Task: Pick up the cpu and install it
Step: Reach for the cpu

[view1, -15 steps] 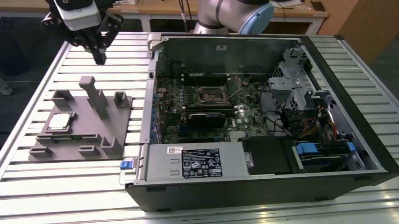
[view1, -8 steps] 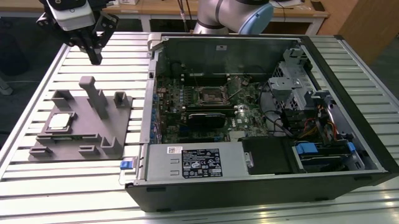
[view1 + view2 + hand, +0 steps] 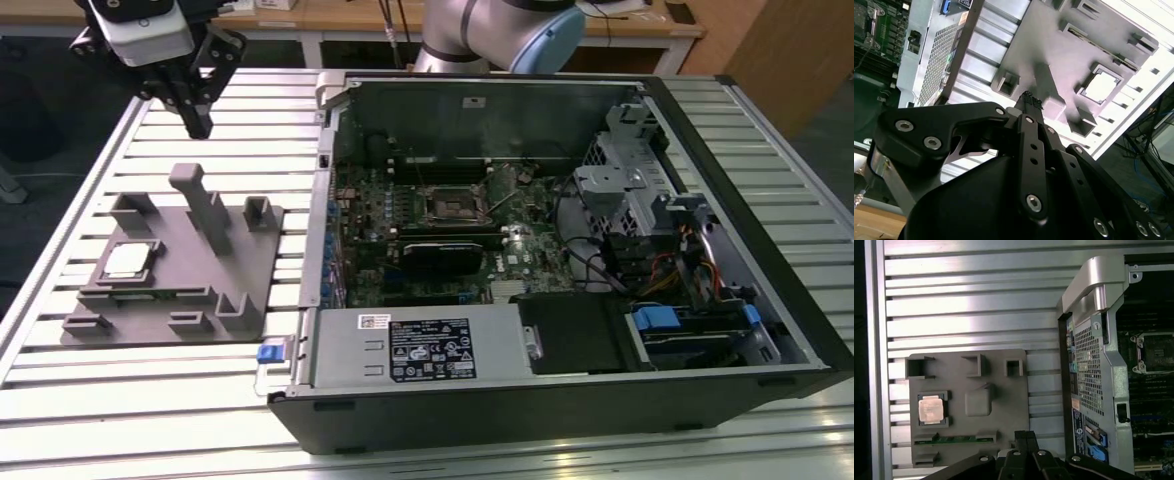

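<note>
Slotted aluminium makes up the table [image 3: 160, 380], which carries a grey fixture block [image 3: 174, 290] on the exterior view's left and an open computer case [image 3: 561, 400] on its right. The cpu [image 3: 128, 261] lies flat in a square recess of the fixture, silvery top up, untouched; both wrist views show it there too [image 3: 931, 408] [image 3: 1102, 86]. The pincer [image 3: 198, 128] hangs above the table at the far left, beyond the fixture's far edge and well apart from the cpu. Its fingers are clenched together on nothing [image 3: 1028, 100] [image 3: 1026, 436]. Inside the case, the black-framed socket [image 3: 451, 204] sits on the motherboard.
</note>
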Motion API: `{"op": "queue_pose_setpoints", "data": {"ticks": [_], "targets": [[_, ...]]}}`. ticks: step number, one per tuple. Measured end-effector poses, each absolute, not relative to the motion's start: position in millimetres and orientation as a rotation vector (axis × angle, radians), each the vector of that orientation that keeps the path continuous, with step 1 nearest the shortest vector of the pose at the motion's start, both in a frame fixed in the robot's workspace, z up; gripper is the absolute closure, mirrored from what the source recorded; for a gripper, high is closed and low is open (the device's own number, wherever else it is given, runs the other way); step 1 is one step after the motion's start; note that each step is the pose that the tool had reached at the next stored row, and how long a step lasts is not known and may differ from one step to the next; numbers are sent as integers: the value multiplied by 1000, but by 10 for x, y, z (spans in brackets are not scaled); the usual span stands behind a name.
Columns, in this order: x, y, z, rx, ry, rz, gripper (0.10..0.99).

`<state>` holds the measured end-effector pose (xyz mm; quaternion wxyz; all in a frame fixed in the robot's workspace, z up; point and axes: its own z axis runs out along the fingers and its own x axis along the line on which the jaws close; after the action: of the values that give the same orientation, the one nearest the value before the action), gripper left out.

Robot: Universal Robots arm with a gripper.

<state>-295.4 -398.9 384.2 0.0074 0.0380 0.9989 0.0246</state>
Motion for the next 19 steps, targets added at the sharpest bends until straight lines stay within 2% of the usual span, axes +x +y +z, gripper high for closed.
{"op": "queue_pose_setpoints", "data": {"ticks": [19], "targets": [[-3091, -3989, 3837, 119, 3124, 77, 980]]}}
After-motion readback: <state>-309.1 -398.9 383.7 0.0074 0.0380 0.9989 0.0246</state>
